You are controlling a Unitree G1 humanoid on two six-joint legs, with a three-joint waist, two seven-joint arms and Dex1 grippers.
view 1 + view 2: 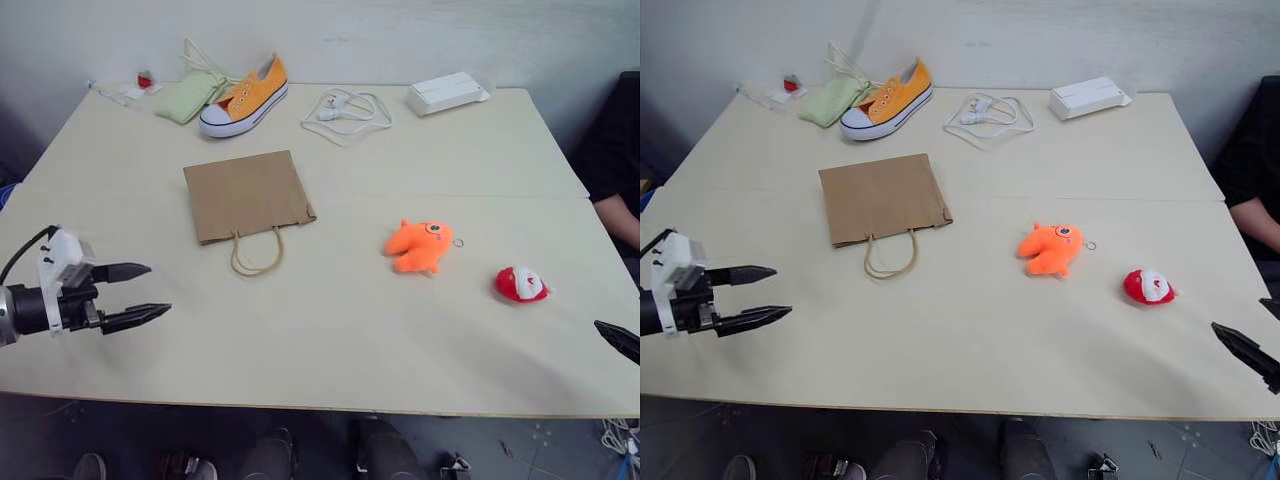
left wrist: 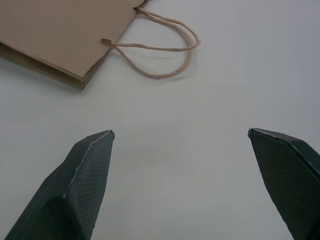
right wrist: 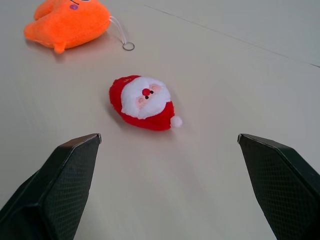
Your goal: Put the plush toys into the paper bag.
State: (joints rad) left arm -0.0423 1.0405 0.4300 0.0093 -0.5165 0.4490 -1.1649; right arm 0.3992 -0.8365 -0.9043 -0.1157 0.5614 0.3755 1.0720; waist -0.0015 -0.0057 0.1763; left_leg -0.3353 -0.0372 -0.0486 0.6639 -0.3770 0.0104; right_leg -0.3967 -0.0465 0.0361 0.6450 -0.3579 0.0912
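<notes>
Pale table (image 1: 330,350) bore soft, light plush toys (image 1: 418,246), graspable mid-body; flat paper bag (image 1: 245,195) needed opening; left gripper (image 1: 140,292) and right gripper (image 3: 167,137) gaped wide, empty.

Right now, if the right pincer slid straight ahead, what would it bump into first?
Probably the red-and-white toy: it lies right ahead between the open right pincer's fingers, with bare table before it. The orange fish lies farther, off to one side.

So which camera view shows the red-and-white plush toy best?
The right wrist view: the red-and-white plush toy lies close, its Santa-like face clear. Both eye views show it small, near the table's right edge. The left wrist view faces the paper bag.
</notes>
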